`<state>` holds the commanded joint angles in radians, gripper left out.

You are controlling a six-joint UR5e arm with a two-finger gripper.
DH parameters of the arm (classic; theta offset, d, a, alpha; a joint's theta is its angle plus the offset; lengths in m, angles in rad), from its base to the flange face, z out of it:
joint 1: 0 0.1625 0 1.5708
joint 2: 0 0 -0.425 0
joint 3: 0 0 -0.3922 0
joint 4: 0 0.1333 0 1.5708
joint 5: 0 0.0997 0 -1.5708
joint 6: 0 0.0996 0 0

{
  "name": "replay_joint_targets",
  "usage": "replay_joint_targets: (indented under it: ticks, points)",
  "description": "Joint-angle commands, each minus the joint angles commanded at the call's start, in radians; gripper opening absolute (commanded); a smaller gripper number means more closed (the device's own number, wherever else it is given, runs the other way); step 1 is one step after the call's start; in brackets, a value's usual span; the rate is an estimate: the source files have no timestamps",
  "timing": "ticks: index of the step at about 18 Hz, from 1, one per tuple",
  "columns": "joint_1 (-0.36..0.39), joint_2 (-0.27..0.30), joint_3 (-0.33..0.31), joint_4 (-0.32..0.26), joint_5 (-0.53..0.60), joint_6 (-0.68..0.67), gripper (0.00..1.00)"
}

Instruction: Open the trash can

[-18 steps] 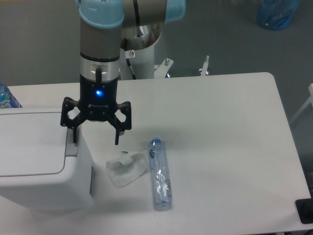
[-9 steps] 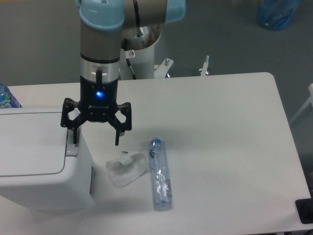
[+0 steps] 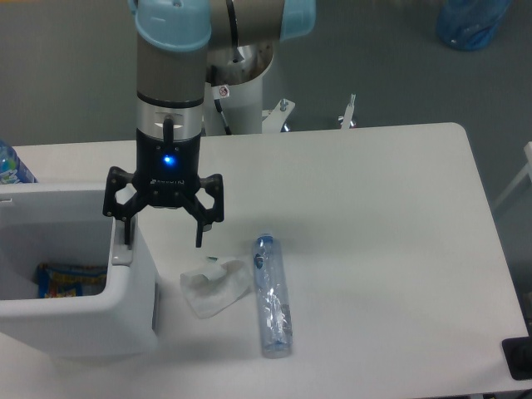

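Note:
The trash can point(image 3: 83, 320) is a big white boxy bin at the table's left front. Its top stands open, and a colourful wrapper point(image 3: 68, 279) lies inside. The flat lid itself does not show. My gripper point(image 3: 162, 238) points down at a slant at the bin's right rim, open and holding nothing. Its left fingertip point(image 3: 126, 234) rests at the grey push tab point(image 3: 122, 254), while the right fingertip hangs over the table beside the bin.
A crumpled clear wrapper point(image 3: 214, 287) and a flattened clear plastic bottle point(image 3: 272, 295) lie just right of the bin. A blue-capped bottle point(image 3: 10, 165) peeks in at the left edge. A black object point(image 3: 519, 357) sits at the table's front right corner.
The bin's flat white lid, shut in both earlier frames, is now open and the inside shows. My gripper has stayed in the same place.

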<state>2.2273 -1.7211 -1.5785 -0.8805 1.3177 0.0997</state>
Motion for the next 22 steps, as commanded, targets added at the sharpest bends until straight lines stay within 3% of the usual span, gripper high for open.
replay_joint_targets:
  ticks: [3,6,12,19,22]
  points:
    - [0.002,-0.003,0.041,0.000,0.002,0.008,1.00]
    - [0.029,-0.003,0.058,0.000,0.012,0.121,1.00]
    - [0.146,0.011,0.074,-0.003,0.126,0.230,1.00]
    - [0.245,0.020,0.061,-0.017,0.265,0.480,1.00]
    - [0.279,0.035,0.048,-0.023,0.275,0.558,1.00]
